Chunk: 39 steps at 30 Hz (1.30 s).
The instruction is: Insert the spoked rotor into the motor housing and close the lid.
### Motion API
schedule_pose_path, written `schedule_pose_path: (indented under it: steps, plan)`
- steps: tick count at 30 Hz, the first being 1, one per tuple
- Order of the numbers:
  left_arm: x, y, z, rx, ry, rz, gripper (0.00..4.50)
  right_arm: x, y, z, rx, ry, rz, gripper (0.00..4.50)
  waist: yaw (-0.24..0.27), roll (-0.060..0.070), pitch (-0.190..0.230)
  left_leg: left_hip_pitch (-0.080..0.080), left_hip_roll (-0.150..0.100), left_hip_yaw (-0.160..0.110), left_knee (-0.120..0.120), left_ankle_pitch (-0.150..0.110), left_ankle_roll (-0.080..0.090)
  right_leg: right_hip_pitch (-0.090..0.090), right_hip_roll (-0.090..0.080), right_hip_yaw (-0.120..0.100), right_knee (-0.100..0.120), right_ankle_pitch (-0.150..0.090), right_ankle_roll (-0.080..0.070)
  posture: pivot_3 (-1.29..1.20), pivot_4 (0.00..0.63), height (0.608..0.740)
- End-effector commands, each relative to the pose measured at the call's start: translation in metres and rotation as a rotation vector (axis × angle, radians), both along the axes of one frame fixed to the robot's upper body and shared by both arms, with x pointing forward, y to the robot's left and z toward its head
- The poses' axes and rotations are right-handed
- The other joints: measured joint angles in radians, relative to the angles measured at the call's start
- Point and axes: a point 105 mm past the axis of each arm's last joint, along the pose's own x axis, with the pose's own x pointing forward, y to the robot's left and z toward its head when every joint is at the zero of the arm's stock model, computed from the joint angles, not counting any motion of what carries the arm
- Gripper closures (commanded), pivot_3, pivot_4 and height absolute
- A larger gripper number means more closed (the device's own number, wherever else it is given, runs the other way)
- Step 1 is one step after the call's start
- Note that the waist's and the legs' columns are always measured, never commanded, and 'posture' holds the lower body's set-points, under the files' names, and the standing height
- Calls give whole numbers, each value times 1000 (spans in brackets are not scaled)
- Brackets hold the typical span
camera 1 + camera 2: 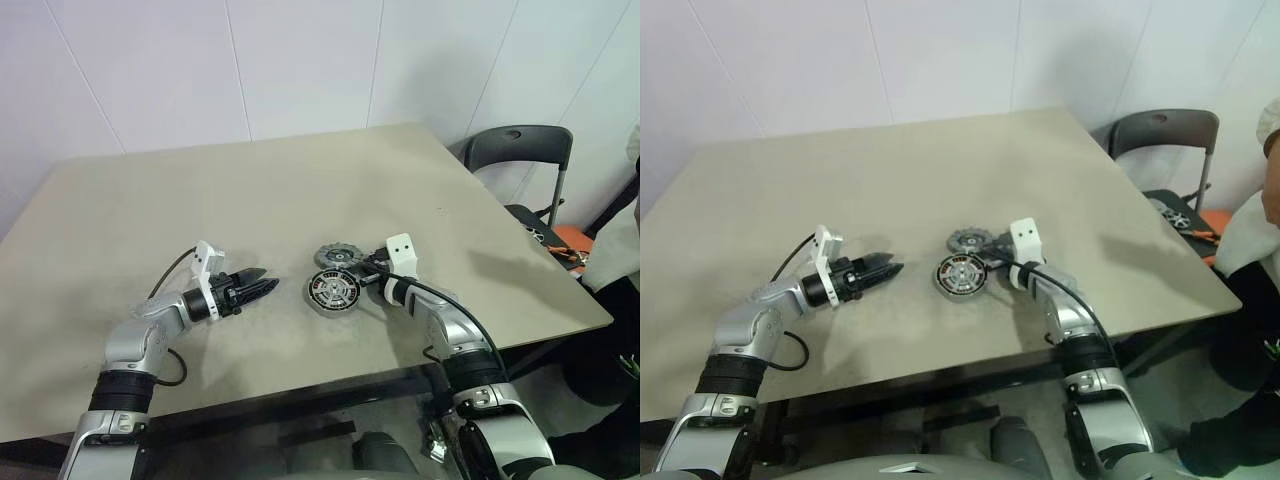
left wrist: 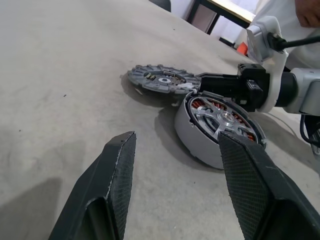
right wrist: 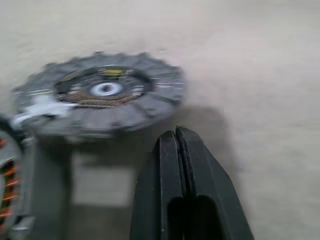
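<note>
On the near half of the table (image 1: 120,200), reading from the robot's edge outward:

Left gripper (image 1: 262,287): lay low over the bare tabletop at about 9 o'clock from the discs, well short of them, pointing toward them. Its two black fingers (image 2: 112,185) stood partly spread, with nothing between them but table.

Right gripper (image 3: 175,145): reached in from about 3 o'clock, its tip close by the discs on their right side. The fingers were pressed flat together, closed on nothing. Whether the tip touched either disc could not be told.

Motor housing (image 1: 333,292): sat on the table between the two grippers, the nearer of the two discs. Seen from the left wrist, it was tilted, its far edge raised toward the second disc.

Contents of the housing: the spoked rotor (image 2: 223,120) lay inside it, silver spokes and hub showing over a ring of copper-brown windings. The top was open, with no cover on it.

Lid (image 1: 338,257): the grey toothed disc with the dark centre lay on the table at about 12 o'clock from the housing, right against its far edge.

Chair (image 1: 520,150): a dark chair stood past the table's far right corner, at about 2 o'clock.

Person (image 1: 1265,210): stood at the right edge, in a white garment.
</note>
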Motion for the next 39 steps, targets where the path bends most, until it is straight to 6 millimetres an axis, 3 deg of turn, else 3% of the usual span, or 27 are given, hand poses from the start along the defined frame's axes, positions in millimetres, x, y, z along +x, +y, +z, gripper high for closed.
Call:
schedule_pose_path:
  steps: [1, 5, 7, 8, 11, 14, 18, 21, 23, 28, 35, 39]
  plan:
    - [3, 1, 20, 4, -68, 1, 1712, 3, -6, 2, -3, -22, -34, 4465, 0, 0, 0, 0, 0, 0, 0, 0, 0, 0, 0, 0, 0, 0, 0, 0, 0, 740]
    - [0, 1, 21, 7, -69, -1, 1712, 0, -5, 6, 7, -26, -3, 4465, 1, 0, 0, 0, 0, 0, 1, 0, 0, 1, 0, 0, 1, 0, 0, 0, 0, 740]
    - [-2, 0, 22, 4, -67, -6, 1712, -1, 0, 25, 133, -18, 32, 4465, 1, 0, 0, 0, 0, 0, 1, 0, 0, 1, 0, 0, 1, 0, 0, 0, 0, 740]
    - [-3, 0, 22, 1, -66, -13, 1712, -7, 10, 43, 181, -35, 135, 4465, 1, 1, 0, 0, 0, 0, 0, 0, 0, 1, 0, 0, 1, 0, 0, 0, 0, 740]
    - [-5, 1, 23, -2, -62, -22, 1712, -34, 30, 73, 116, -82, 419, 4465, 0, 2, 2, -1, 0, 0, 0, 0, 0, 0, 0, 0, 0, 0, 0, 0, 0, 740]
    - [-2, 2, 29, 0, -69, -16, 1712, -42, 23, 81, -1, -91, 531, 3599, 1, 2, 1, 0, 0, -1, 0, -1, 1, 0, 0, -1, -1, 0, 1, 0, 0, 740]
    - [0, 2, 36, -3, -72, -14, 1712, -61, 18, 73, -193, 13, 729, 2296, 3, 1, 1, 0, 0, 0, 2, -1, 1, 2, 0, -1, -1, -3, 4, 0, 0, 740]
    - [0, 3, 38, -6, -73, -6, 1712, -79, 19, 79, -513, -53, 1033, 2296, 1, 3, 2, 0, 0, 0, 2, -1, 1, 2, 0, -1, -1, -3, 5, 0, 0, 740]
    - [1, 3, 39, -9, -76, 1, 1712, -75, 23, 79, -707, -161, 1156, 2296, -3, 2, 2, 0, 0, 1, 2, -1, 1, 2, 0, -1, -2, -3, 5, 0, 0, 740]
    - [-1, -1, 42, -25, -87, 24, 1712, -50, 43, 88, -945, -364, 1318, 2296, -1, 2, 3, 1, 1, 0, 2, -1, 1, 2, 0, -1, -1, -3, 5, 0, 0, 740]
    - [-11, -1, 37, -44, -81, 76, 1712, -32, 47, 79, -1082, -403, 1455, 2296, 5, 0, 2, -2, -1, 0, 1, -1, 0, 0, -2, -1, -3, 0, 1, 0, 0, 740]
    - [-17, 1, 35, -48, -75, 101, 1712, -31, 34, 78, -1147, -375, 1520, 2296, 4, 1, 3, -2, 0, 0, 0, -1, 0, 0, -2, -1, -3, 0, 1, 0, 0, 740]
